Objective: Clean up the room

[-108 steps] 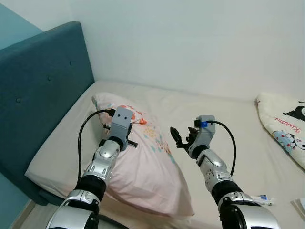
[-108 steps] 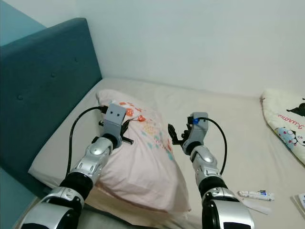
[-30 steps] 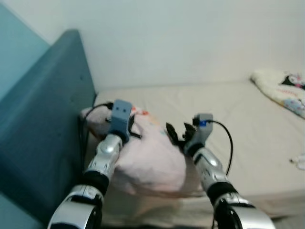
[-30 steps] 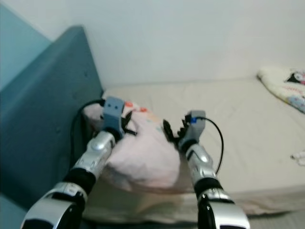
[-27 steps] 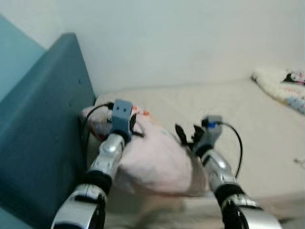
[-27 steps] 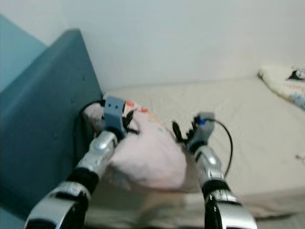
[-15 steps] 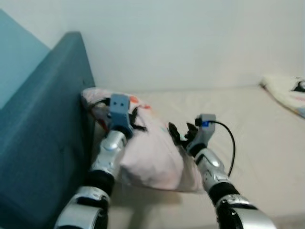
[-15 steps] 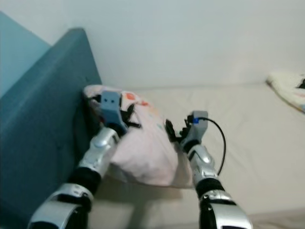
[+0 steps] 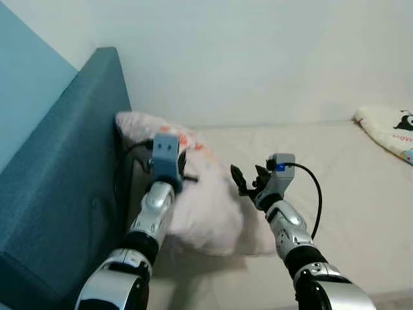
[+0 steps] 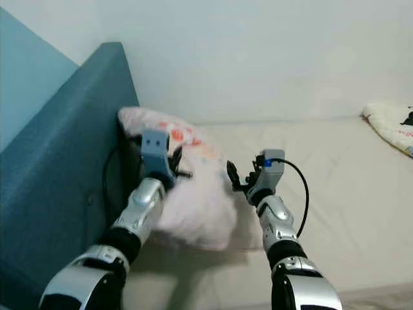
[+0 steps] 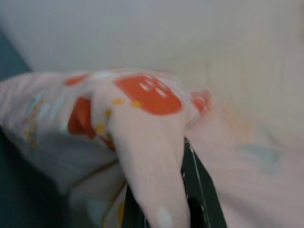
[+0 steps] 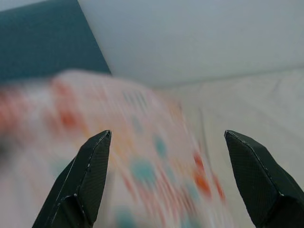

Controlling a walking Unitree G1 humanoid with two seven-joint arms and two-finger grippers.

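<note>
Two silver arms reach up from the bottom edge of the frame. The left gripper, left of centre, is clenched on a fold of the one pink pillow; the left wrist view shows the cloth pinched between its black fingers. The right gripper, at centre, hangs just beside the pillow's right edge with its two fingers spread wide and holding nothing. The pillow lies on the cream bed, its top end propped against the teal headboard on the left. One patterned blanket lies at the right edge, well apart. A white wall fills the top.
</note>
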